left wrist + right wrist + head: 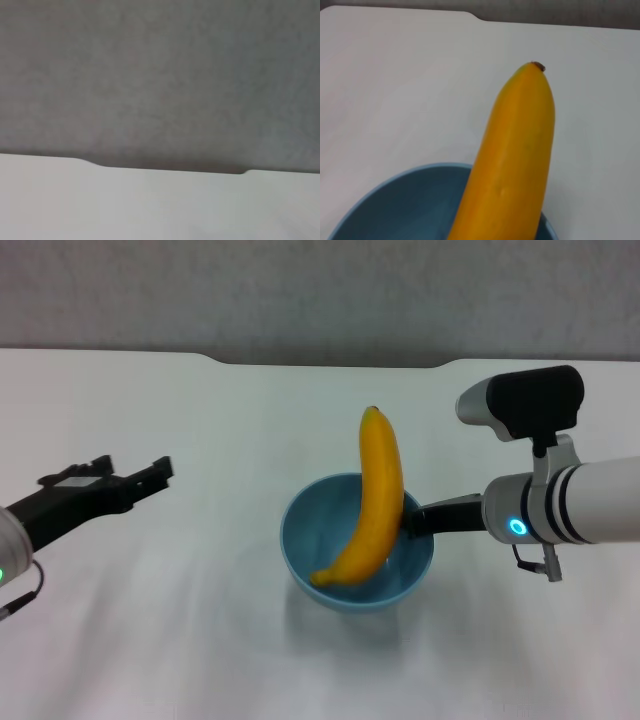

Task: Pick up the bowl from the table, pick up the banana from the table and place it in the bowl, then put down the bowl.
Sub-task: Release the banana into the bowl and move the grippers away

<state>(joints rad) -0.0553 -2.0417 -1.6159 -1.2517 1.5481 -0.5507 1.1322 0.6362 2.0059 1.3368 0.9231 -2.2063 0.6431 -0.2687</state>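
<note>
White table is spreading wide under everything, its far edge showing a shallow notch. Over on the right, the right arm is reaching in slanting downward, and the right gripper is clamping the right-side rim of the bowl. Whether the bowl is hanging just above the table or resting on it, I cannot tell. At the left, the left gripper is hovering well apart from the bowl, fingers spread and carrying nothing. Inside the bowl the banana is leaning, lower end on the bottom, dark tip poking up past the far rim. I judge the placing done and the putting-down in hand; next the right arm needs to settle the bowl flat, gently so the banana is not tipping out, then let go. No brand or writing is showing anywhere.
</note>
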